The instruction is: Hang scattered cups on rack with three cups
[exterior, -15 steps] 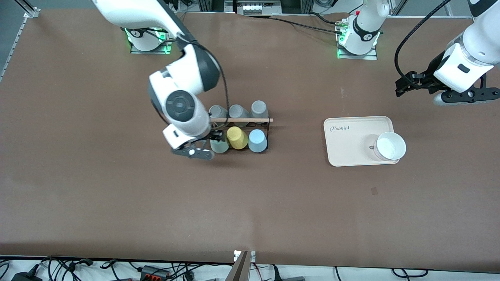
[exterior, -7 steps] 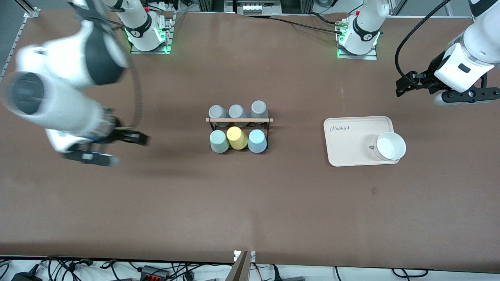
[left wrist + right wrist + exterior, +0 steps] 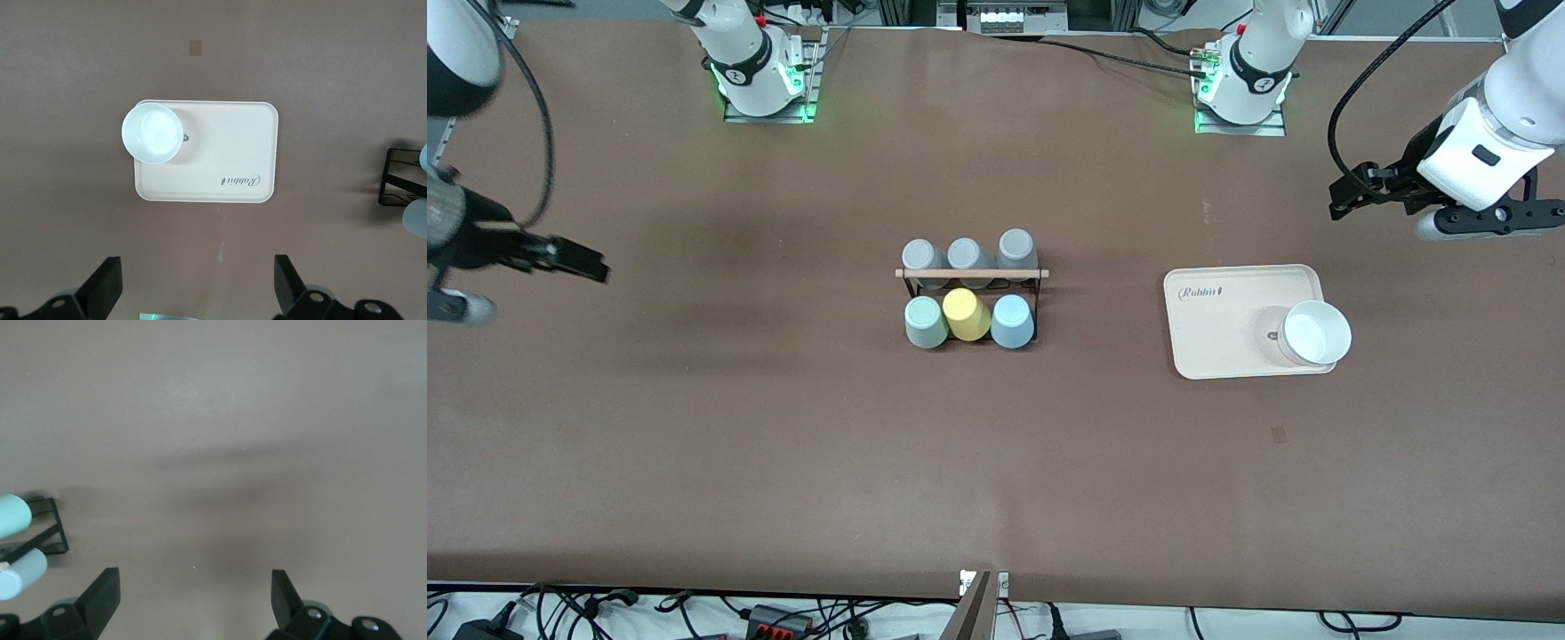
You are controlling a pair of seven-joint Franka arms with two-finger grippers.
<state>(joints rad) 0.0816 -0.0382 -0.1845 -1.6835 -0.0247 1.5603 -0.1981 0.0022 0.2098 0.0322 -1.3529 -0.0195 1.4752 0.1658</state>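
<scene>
Rack [image 3: 971, 286] stands mid-table, well apart from both grippers. On its row nearer the front camera sit the mint-green cup [image 3: 926, 322], a yellow cup [image 3: 967, 314] and the light blue cup [image 3: 1013, 321], each touching its neighbour; three grey cups [image 3: 967, 255] fill the row nearer the arm bases, just past the wooden rod [image 3: 971, 274]. Judged from this layout, the hanging looks complete. Right gripper [image 3: 574, 262] hangs over bare table toward the right arm's end, jaws spread wide and empty in its wrist view, the rack's edge visible well off to one side. Left gripper [image 3: 1356, 191] waits over bare table toward the left arm's end, jaws wide and empty, with the cream tray [image 3: 1227, 329] and white bowl [image 3: 1316, 333] below its camera. The tumblers look light, rigid, smooth-walled and likely slippery; without handles, a pinch across the wall near the base would suit. Tight packing leaves little finger room between cups, and the rod could snag an approach.
</scene>
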